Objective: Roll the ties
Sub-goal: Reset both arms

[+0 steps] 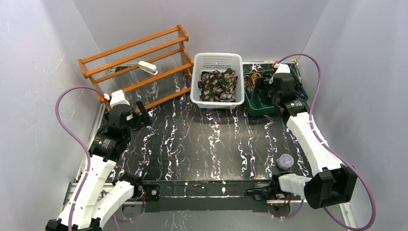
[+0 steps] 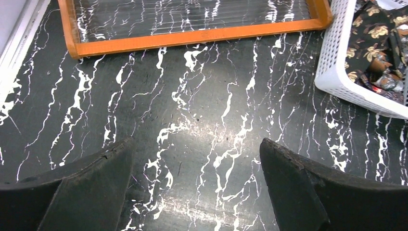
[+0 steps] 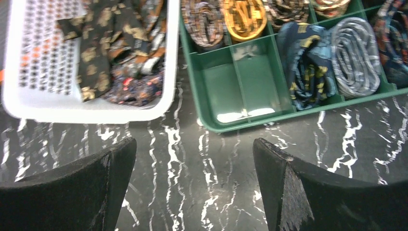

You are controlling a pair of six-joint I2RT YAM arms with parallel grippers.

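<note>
a: where are the ties (image 1: 217,85)?
b: heaped in the white basket (image 1: 216,57); rolled ones (image 3: 353,57) sit in the green tray (image 3: 250,82).
a: and the arms?
b: the left end effector (image 2: 196,144) and the right end effector (image 3: 195,142) are both spread, empty, above the bench (image 2: 202,86).

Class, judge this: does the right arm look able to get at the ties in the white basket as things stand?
Probably yes. The right gripper is open just before the basket, whose top is uncovered; the ties lie loose inside, and nothing stands between.
</note>
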